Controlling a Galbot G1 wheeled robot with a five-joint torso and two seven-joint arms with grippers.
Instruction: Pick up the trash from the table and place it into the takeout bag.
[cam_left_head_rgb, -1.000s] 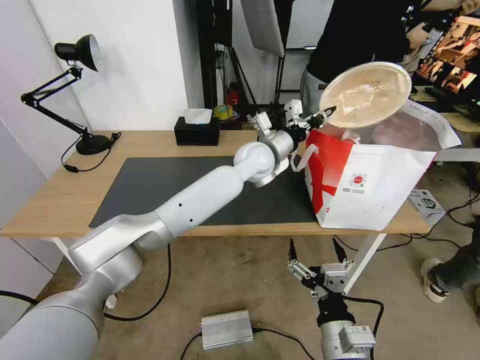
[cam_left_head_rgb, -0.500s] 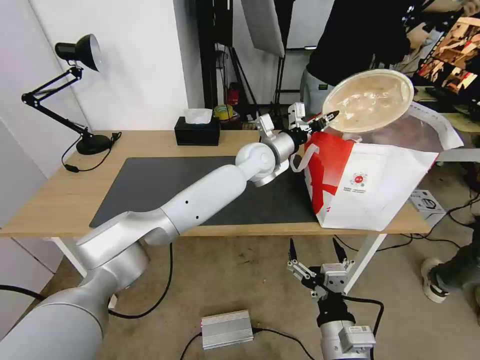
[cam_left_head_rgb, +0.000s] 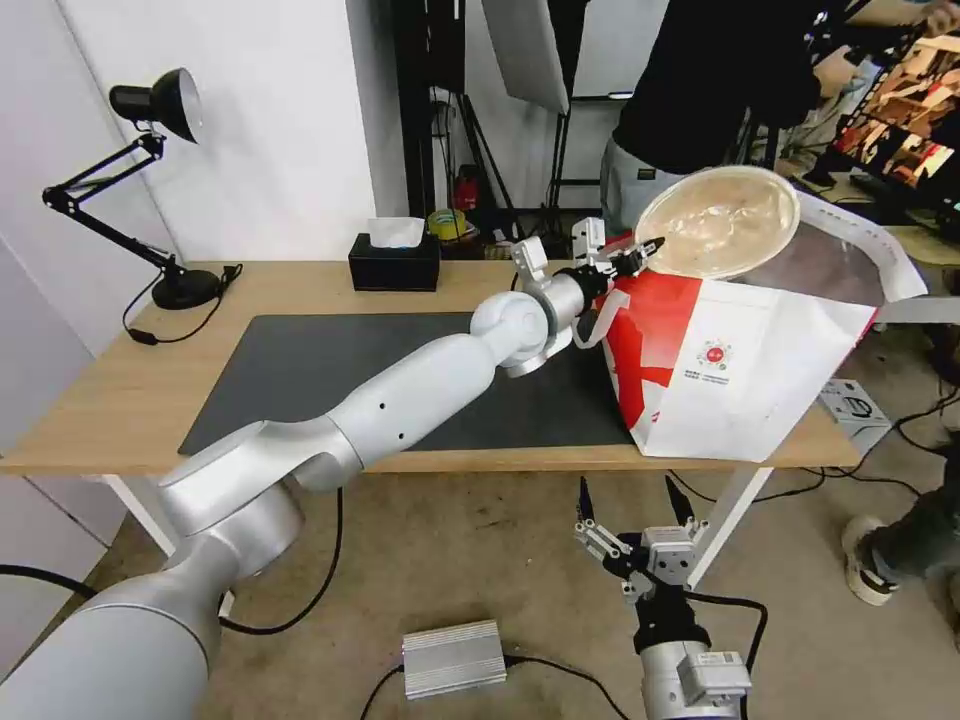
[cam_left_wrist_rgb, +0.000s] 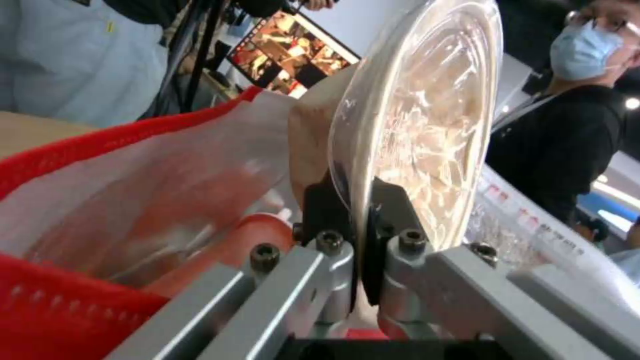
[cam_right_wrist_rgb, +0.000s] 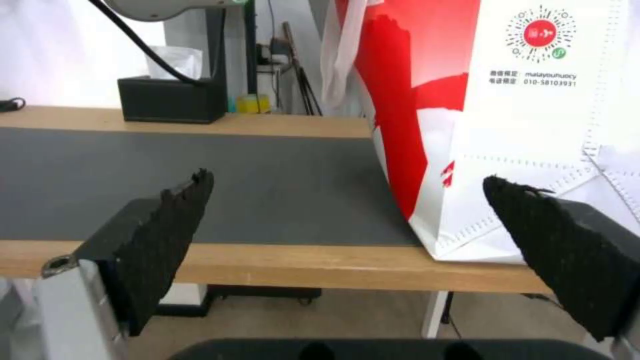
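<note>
The bench (cam_left_head_rgb: 120, 400) carries a dark grey mat (cam_left_head_rgb: 330, 370), and the takeout bag (cam_left_head_rgb: 740, 370) stands on the mat's right end, its mouth open. Every other place here is told from that bag. The left arm reaches across the mat to the bag's near upper rim, where the left gripper (cam_left_head_rgb: 640, 250) has its jaws clamped on the edge of the beige shallow bowl (cam_left_head_rgb: 718, 222), held tilted on edge just above the bag's opening. Below the bag, in front of the bench edge, the right gripper (cam_left_head_rgb: 632, 500) hangs with jaws spread wide, holding nothing.
</note>
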